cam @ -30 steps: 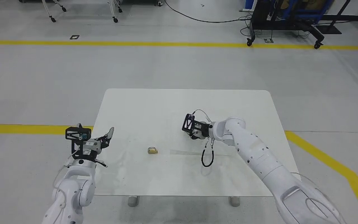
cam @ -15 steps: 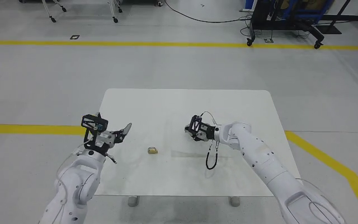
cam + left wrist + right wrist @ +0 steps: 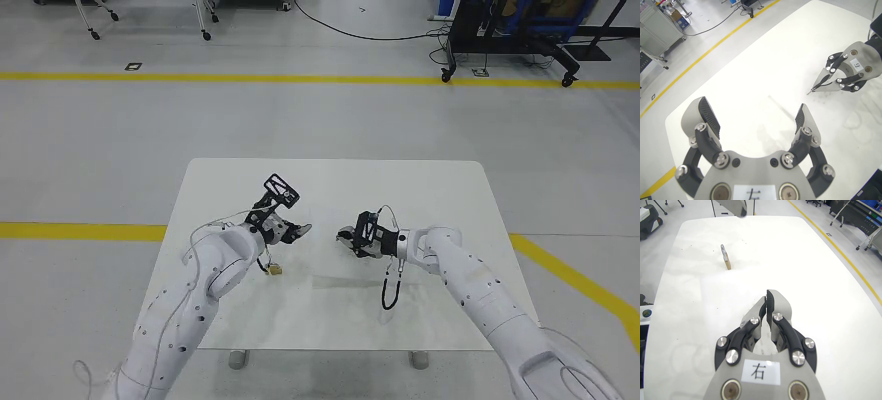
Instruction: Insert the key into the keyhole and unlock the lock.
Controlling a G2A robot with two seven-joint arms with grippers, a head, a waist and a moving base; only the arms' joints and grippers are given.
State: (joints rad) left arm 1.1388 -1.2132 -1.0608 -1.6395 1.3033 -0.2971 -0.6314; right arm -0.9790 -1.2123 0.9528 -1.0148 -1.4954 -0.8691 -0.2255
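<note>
Now | left pincer [image 3: 753,101] wide apart, empty | right pincer [image 3: 766,294] clamps key [image 3: 810,92], mostly hidden

- My left arm [image 3: 215,275] bends at the elbow and reaches inward, wrist turned toward my other hand
- My left gripper [image 3: 753,103] hangs with its fingers spread wide, nothing between the ribbed pads [image 3: 709,115]
- My right arm [image 3: 470,290] stretches in low from the opposite side
- My right gripper [image 3: 766,298] points back at the left one, near but apart, fingers pinched together on the key [image 3: 809,92], its thin tip poking out
</note>
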